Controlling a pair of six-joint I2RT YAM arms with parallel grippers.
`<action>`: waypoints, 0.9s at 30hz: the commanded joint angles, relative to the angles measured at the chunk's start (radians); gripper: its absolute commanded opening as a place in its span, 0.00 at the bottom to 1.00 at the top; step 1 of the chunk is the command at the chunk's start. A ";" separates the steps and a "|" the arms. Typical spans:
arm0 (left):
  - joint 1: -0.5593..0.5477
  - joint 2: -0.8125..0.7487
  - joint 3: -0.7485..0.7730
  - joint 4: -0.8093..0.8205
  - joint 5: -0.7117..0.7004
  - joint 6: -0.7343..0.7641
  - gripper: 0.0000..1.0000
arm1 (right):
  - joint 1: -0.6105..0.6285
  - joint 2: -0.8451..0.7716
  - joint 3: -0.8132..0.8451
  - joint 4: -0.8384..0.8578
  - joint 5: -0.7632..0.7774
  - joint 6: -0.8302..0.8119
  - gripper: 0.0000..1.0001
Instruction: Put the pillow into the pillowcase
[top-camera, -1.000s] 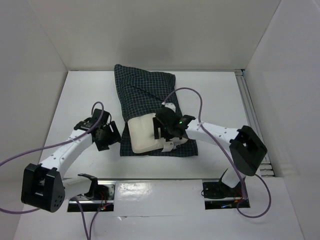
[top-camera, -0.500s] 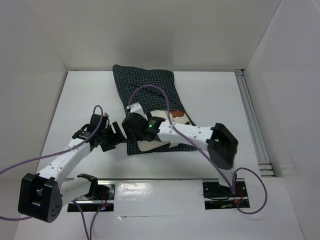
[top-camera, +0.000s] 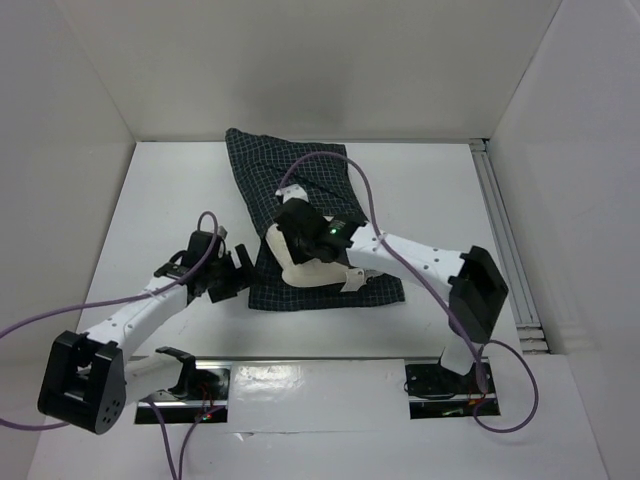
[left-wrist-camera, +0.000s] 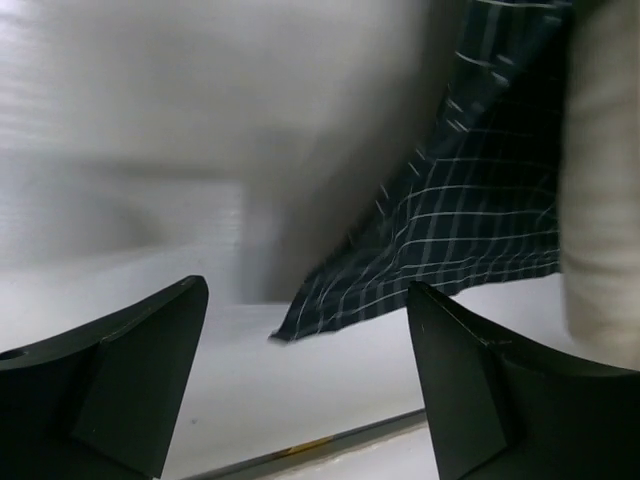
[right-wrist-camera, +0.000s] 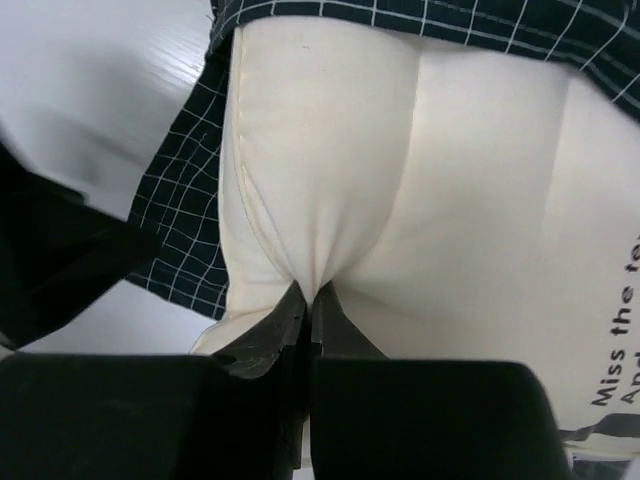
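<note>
The pillowcase (top-camera: 300, 170), dark cloth with a white grid check, lies flat mid-table. The cream pillow (top-camera: 298, 266) pokes out of its near end; its far part is under the checked cloth. In the right wrist view my right gripper (right-wrist-camera: 310, 292) is shut on a pinched fold of the pillow (right-wrist-camera: 400, 150), with the pillowcase (right-wrist-camera: 185, 200) beside and above it and black lettering (right-wrist-camera: 612, 340) at the right edge. My left gripper (left-wrist-camera: 308, 300) stands open and holds nothing, just short of the pillowcase's near-left corner (left-wrist-camera: 470, 210). From above, the left gripper (top-camera: 238, 280) is beside that corner.
White walls enclose the table on three sides. A metal rail (top-camera: 503, 225) runs along the right edge. The arm mounts (top-camera: 190, 378) sit at the near edge, and purple cables (top-camera: 340, 160) loop over the pillowcase.
My right gripper has swung back right from the pillowcase's left edge and shut on the pillow. The cream end shows again. My left gripper opened wider and shifted slightly right.
</note>
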 joint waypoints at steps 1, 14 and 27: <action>-0.026 0.036 0.023 0.122 -0.002 0.031 0.94 | 0.007 -0.102 0.004 0.022 -0.076 -0.025 0.00; -0.057 0.132 0.093 0.230 0.124 0.003 0.00 | -0.013 -0.088 -0.004 -0.001 -0.077 -0.007 0.00; -0.245 -0.520 -0.110 0.242 0.276 -0.363 0.00 | -0.104 0.290 0.343 -0.007 -0.088 -0.091 0.00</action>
